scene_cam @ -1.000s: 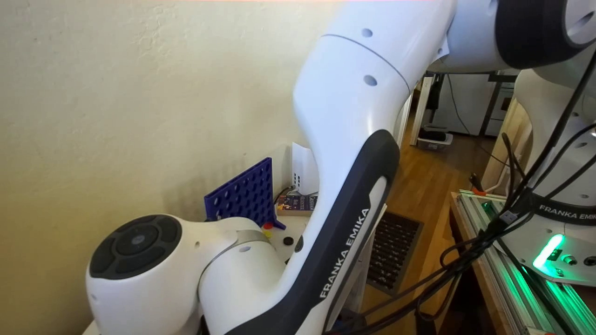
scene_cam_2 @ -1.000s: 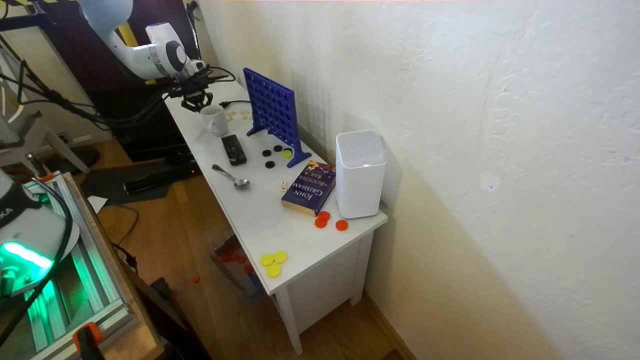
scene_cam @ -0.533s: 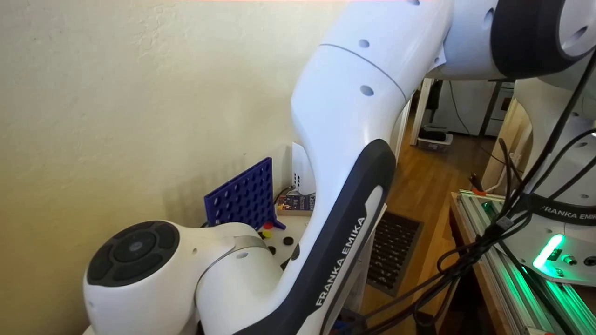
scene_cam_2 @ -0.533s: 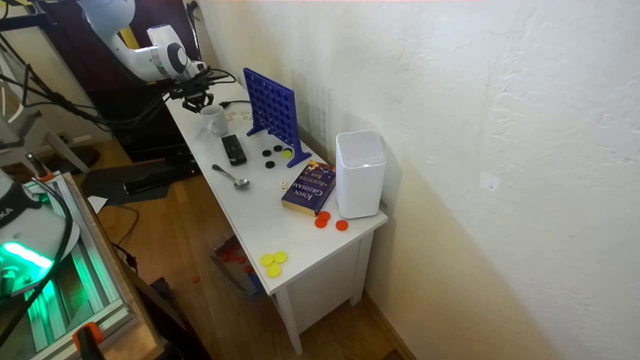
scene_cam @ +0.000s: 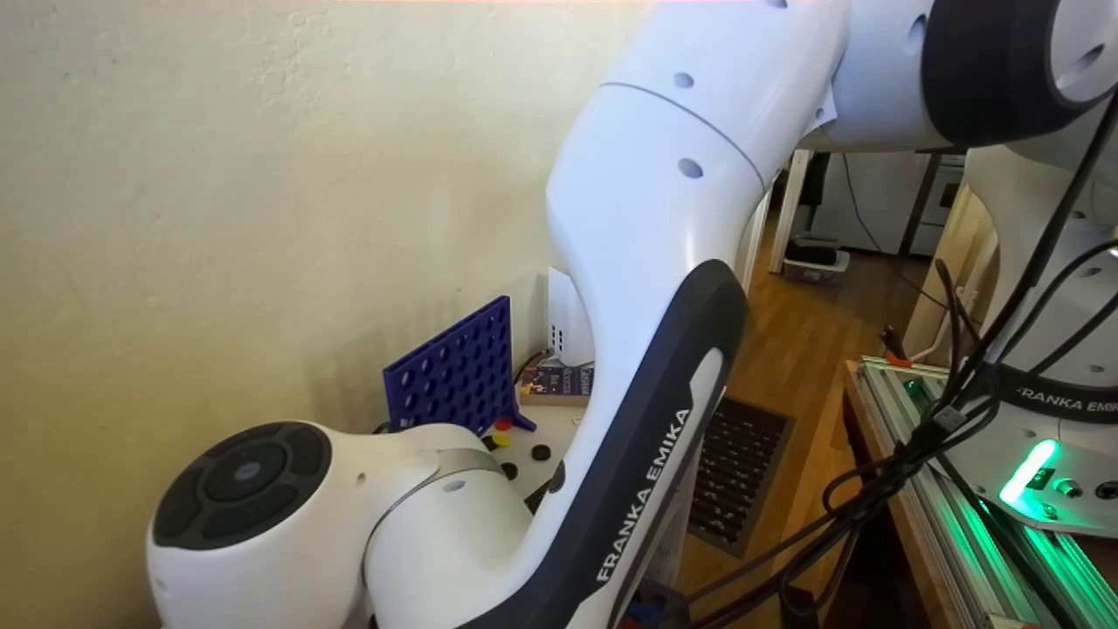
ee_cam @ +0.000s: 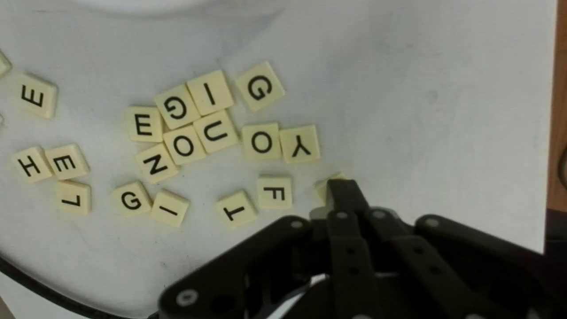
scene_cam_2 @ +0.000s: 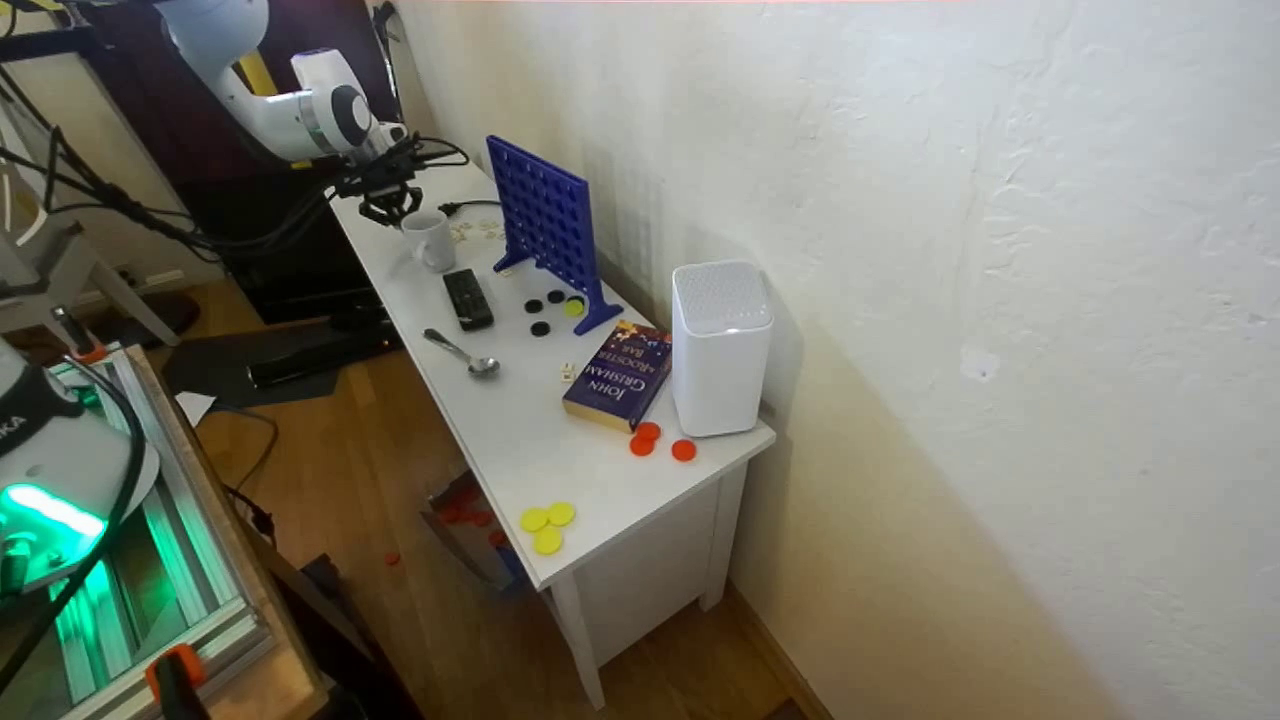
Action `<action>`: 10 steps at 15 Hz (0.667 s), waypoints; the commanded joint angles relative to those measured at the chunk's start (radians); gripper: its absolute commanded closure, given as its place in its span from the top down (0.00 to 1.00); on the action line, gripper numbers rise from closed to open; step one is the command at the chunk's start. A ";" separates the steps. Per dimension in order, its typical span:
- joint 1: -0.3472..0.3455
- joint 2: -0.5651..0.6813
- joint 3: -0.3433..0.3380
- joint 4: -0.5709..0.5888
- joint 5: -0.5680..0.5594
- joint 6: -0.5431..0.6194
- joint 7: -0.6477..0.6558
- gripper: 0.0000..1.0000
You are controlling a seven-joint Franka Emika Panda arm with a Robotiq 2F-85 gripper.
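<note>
- The letter tiles point(ee_cam: 184, 144) are small cream squares, each readable one printed with a black capital; they lie on a white table point(scene_cam_2: 520, 440), turned various ways, some edge to edge.
- Twelve o'clock means the top of each view. In the wrist view, a partly covered tile point(ee_cam: 322, 189) lies nearest the gripper point(ee_cam: 350, 192), at ten o'clock from its tip; only pale edges show, the letter hidden.
- The fingers point(ee_cam: 347, 199) are together; whether they touch that tile, I cannot tell.
- Tiles in the wrist view: seventeen with readable letters, the partly covered one, and at least one cut off by the left edge.
- By letter: three G, three E, two I, two O, and a single Y, U, N, H, L, T and F.
- From the fingertips, F and T lie at nine o'clock, Y between ten and eleven, the biggest cluster at ten.
- In an exterior view, reckoned from one blue grid frame point(scene_cam_2: 545, 235): one white mug point(scene_cam_2: 430, 243) at nine o'clock, one dark remote point(scene_cam_2: 468, 300) at eight, one spoon point(scene_cam_2: 480, 367) at seven, one book point(scene_cam_2: 620, 375) at five, one white box point(scene_cam_2: 722, 350) at four.
- Discs there: three red discs point(scene_cam_2: 684, 450) at five o'clock, near the book; three yellow discs point(scene_cam_2: 547, 541) at six; three black discs point(scene_cam_2: 540, 329) just below the frame.
</note>
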 commanded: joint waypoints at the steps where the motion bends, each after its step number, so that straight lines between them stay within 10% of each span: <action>1: -0.034 0.003 0.051 -0.005 0.003 -0.042 -0.047 0.00; 10: -0.086 -0.045 0.094 -0.131 0.018 -0.022 -0.009 0.00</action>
